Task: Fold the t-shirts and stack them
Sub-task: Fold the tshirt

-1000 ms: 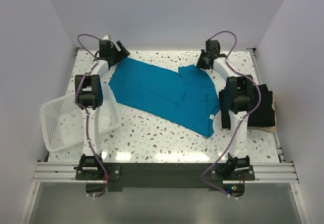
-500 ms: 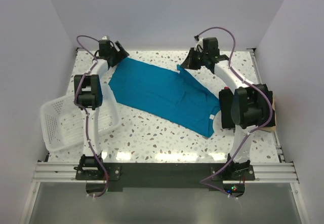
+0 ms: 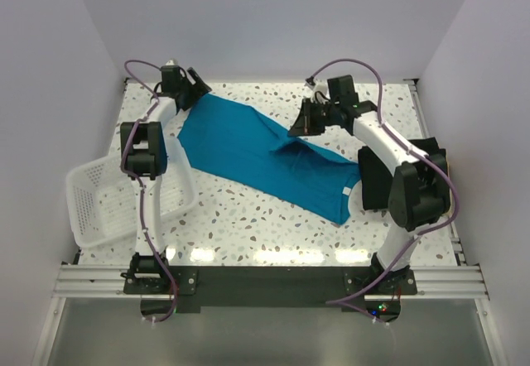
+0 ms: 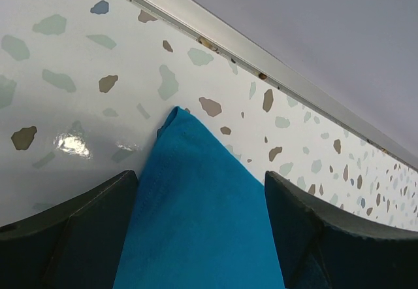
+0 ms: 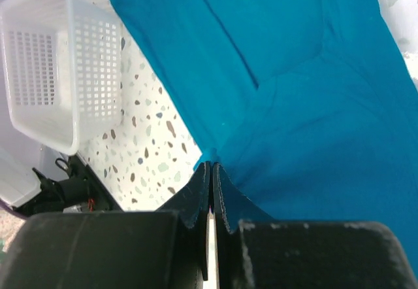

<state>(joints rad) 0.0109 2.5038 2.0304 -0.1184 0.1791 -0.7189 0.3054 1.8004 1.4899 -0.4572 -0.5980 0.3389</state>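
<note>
Teal-blue t-shirt: it lies spread on the speckled table, running from the far left corner toward the near right. One edge on its far right side is lifted off the surface.
Right gripper: your right pincer has its jaws pressed together on that lifted edge, pinching a small fold of teal cloth and holding it above the rest of the shirt.
Left gripper: your left pincer stands wide apart at the far left corner, with one finger on each side of the shirt's pointed corner. It grips nothing.
Black t-shirt: it sits at the table's right edge, mostly hidden behind the right arm.
Basket: the white mesh basket is at the table's left edge, apart from the teal cloth.
</note>
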